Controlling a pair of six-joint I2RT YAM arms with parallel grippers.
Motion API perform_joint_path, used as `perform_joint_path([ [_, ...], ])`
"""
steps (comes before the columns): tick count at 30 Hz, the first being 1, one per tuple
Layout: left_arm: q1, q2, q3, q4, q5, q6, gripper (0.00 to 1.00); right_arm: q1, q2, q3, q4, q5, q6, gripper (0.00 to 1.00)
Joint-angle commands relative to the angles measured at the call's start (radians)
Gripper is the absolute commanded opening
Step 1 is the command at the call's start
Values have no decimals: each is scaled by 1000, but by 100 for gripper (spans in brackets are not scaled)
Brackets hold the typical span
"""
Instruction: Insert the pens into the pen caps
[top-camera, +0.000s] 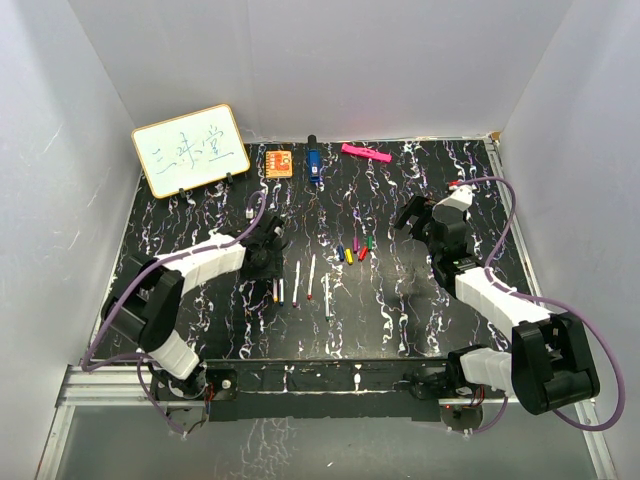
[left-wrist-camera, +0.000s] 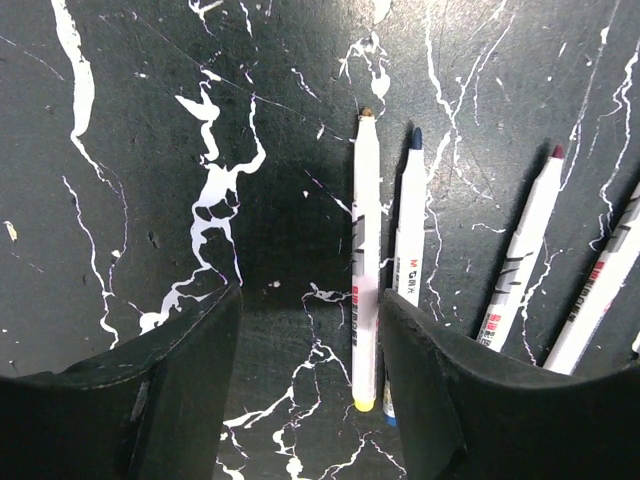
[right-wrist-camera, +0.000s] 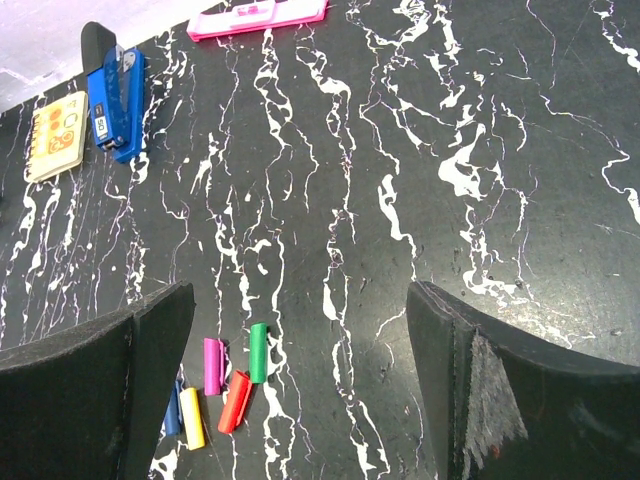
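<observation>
My left gripper (left-wrist-camera: 310, 295) is hanging low over the black white-veined marble-patterned tabletop (left-wrist-camera: 130, 150), its two dark fingers standing apart and holding nothing; the thin white-barrelled pens (left-wrist-camera: 366, 260) are lying side by side on that tabletop, the yellow-ended one just beside one finger, inside the gap; my right gripper (right-wrist-camera: 300, 290) is gaping wide and is empty too; the short stubby coloured plastic caps (right-wrist-camera: 258, 352), green, purple, red, yellow and blue, are lying clustered near one of its fingers.

Top view spans table (top-camera: 400, 300); wrist views sit close above pens (left-wrist-camera: 366, 260), caps (right-wrist-camera: 258, 352).
</observation>
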Motion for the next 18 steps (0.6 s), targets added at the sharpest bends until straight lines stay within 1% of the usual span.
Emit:
perform_joint_path([
  [1,-4,23,26,-28,-3,-7,55,-4,-1,11,57,1,5,85],
  [5,-5,47,42,-58,-10,1,54,-4,0,11,59,-1,9,84],
  [11,-4,73,68,-150,-36,37,50,-5,4,15,69,-12,32,77],
  [13,-4,74,65,-173,-28,51,47,-5,7,15,78,-22,39,72],
  [15,-5,78,62,-191,-18,60,41,-5,7,15,84,-27,47,64],
  [18,-4,80,55,-209,1,74,39,-5,12,15,86,-30,60,54],
])
